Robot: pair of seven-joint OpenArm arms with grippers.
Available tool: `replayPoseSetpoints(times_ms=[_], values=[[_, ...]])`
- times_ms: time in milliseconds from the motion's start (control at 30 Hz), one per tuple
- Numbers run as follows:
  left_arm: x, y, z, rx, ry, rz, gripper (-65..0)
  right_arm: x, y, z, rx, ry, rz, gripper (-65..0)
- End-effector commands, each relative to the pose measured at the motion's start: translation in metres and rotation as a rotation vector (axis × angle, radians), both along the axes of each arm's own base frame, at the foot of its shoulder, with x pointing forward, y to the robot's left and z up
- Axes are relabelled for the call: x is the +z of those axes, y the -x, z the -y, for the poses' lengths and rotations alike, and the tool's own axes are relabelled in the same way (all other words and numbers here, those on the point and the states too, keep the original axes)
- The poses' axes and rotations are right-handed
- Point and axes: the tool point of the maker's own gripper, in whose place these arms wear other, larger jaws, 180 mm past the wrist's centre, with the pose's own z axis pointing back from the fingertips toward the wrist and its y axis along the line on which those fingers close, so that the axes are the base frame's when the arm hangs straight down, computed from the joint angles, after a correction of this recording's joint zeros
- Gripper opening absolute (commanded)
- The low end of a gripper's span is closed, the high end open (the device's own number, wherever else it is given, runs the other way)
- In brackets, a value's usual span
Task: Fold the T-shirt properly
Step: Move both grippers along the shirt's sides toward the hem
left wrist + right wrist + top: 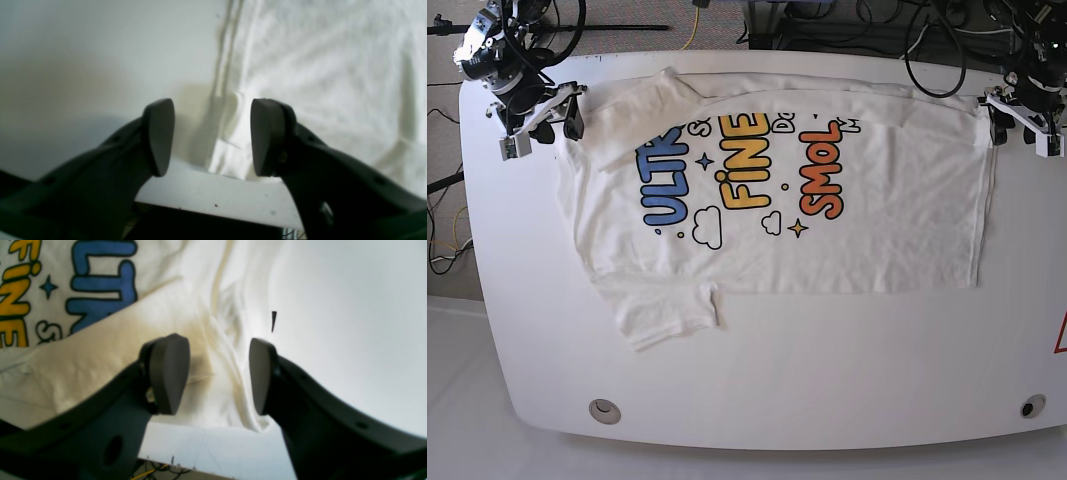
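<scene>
The white T-shirt lies flat on the white table, print up, with blue, yellow and orange-red letters. Its far edge is folded over the top of the print. My right gripper is open at the shirt's far left corner by the folded sleeve. In the right wrist view its fingertips straddle wrinkled cloth near the table edge. My left gripper is open at the shirt's far right corner. In the left wrist view its fingertips straddle the shirt's corner.
Cables and stands lie beyond the table's far edge. Two round holes sit near the front edge. A red triangle mark is at the right edge. A small black mark is on the table.
</scene>
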Motion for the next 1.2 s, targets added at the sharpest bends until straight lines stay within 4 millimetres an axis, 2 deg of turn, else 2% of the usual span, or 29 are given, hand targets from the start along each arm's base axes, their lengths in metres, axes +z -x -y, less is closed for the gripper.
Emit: replayPoseSetpoints(times_ms=[0,67,133,400,467,800,867,1067,1133,1167], values=[[0.012,-0.003,-0.007,-0.010,-0.034,0.025,-30.9,0.013,-0.009,0.005,0.017,0.031,0.045,-34.2],[0.012,-0.004,-0.008,-0.010,-0.035,0.025,-30.9,0.015,-0.013,0.004,0.022,0.035,0.052,-33.8],[0.009,-0.002,-0.011,-0.006,-0.038,0.018,-30.9,0.018,-0.025,0.005,0.026,0.034,0.074,-31.4],[0.018,-0.018,-0.015,-0.021,-0.066,0.044,-29.9,0.026,-0.042,0.011,0.019,0.047,0.101,-27.7],[0.026,-0.034,-0.018,-0.012,-0.068,0.084,-29.7,0.031,-0.051,0.012,0.030,0.059,0.120,-28.3],[0.033,-0.066,-0.029,0.015,-0.044,0.130,-31.5,0.034,-0.076,0.015,0.031,0.056,0.137,-30.1],[0.036,-0.073,-0.028,0.007,-0.040,0.146,-31.4,0.036,-0.089,0.016,0.032,0.042,0.147,-29.2],[0.037,-0.098,-0.025,-0.021,-0.025,0.161,-31.2,0.029,-0.110,0.013,0.044,0.005,0.131,-29.0],[0.038,-0.109,-0.023,-0.034,-0.024,0.166,-31.0,0.027,-0.116,0.011,0.050,-0.006,0.127,-28.9],[0.041,-0.122,-0.018,-0.055,-0.018,0.178,-30.7,0.026,-0.122,0.009,0.051,-0.018,0.127,-28.9]])
